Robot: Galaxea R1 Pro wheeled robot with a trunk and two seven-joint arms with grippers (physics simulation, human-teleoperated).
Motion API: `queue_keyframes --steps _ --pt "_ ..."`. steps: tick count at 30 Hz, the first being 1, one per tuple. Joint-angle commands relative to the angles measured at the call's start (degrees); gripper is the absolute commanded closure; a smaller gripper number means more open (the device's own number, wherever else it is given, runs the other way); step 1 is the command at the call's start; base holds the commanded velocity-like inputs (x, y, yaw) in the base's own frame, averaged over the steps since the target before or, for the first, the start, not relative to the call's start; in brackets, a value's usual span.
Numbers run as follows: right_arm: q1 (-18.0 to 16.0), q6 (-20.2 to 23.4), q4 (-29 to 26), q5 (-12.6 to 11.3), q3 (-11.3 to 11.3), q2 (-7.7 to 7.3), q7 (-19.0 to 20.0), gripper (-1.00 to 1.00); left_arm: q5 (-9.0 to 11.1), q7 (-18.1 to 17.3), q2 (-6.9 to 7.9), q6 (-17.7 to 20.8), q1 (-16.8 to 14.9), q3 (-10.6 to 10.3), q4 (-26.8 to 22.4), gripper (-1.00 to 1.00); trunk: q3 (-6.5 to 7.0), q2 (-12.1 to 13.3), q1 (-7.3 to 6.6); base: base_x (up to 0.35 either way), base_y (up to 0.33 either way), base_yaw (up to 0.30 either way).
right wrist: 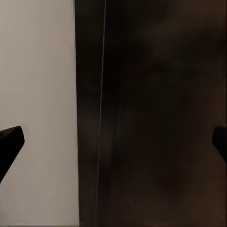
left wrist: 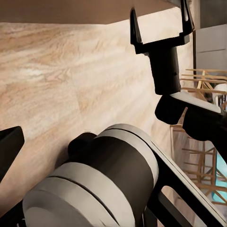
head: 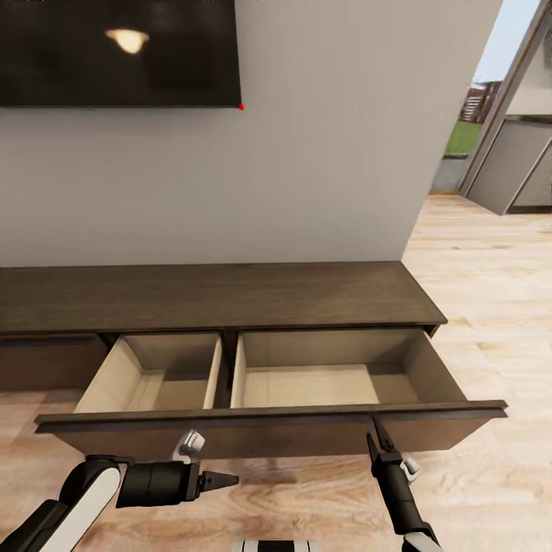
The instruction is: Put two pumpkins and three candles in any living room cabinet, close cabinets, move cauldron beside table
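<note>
The long dark-brown cabinet [head: 230, 295] stands against the wall with its wide drawer [head: 268, 425] pulled out. Both pale beige compartments hold nothing. My right gripper [head: 377, 438] points up at the drawer front near its right half. It is open, and the left wrist view shows the right gripper [left wrist: 161, 23] with its two fingers apart at the front's lower edge. Low over the floor, my left gripper [head: 228, 481] points right below the drawer front and is open, one fingertip [left wrist: 9, 146] showing. The pumpkins, candles, cauldron and table are out of view.
A dark TV screen [head: 115, 54] hangs on the wall above the cabinet. Light wood floor [head: 483, 307] runs to the right toward a doorway [head: 475, 123] and grey units [head: 514, 165]. The open drawer juts over the floor in front of me.
</note>
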Motion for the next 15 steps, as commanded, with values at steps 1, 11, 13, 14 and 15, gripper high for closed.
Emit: queue_keyframes --steps 1,11,13,14,15 --pt "-0.05 -0.6 -0.04 -0.39 0.48 -0.06 0.08 -1.0 -0.05 -0.19 0.03 0.17 -0.03 -0.04 -0.01 -1.0 -0.04 -0.02 -0.03 -0.195 0.0 0.0" --pt "-0.05 -0.58 -0.02 -0.39 0.56 -0.06 0.08 -1.0 -0.07 -0.19 0.04 0.16 -0.07 -0.05 -0.03 -1.0 -0.04 -0.02 -0.03 -0.203 0.0 0.0" --pt "-0.05 -0.51 0.02 -0.39 0.57 -0.06 0.08 -1.0 -0.07 -0.19 0.03 0.15 -0.05 -0.02 -0.03 -1.0 -0.04 -0.02 -0.03 -0.203 0.0 0.0" --pt "-0.05 -0.46 0.03 -0.39 0.55 -0.06 0.07 -1.0 -0.1 -0.19 0.03 0.15 -0.05 -0.03 -0.02 -1.0 -0.04 -0.02 -0.03 -0.203 0.0 0.0" --pt "-0.05 -0.43 0.07 -0.39 0.56 -0.03 0.02 -1.0 -0.12 -0.19 0.03 0.16 -0.03 -0.05 -0.02 -1.0 -0.04 -0.02 -0.03 -0.203 0.0 0.0"
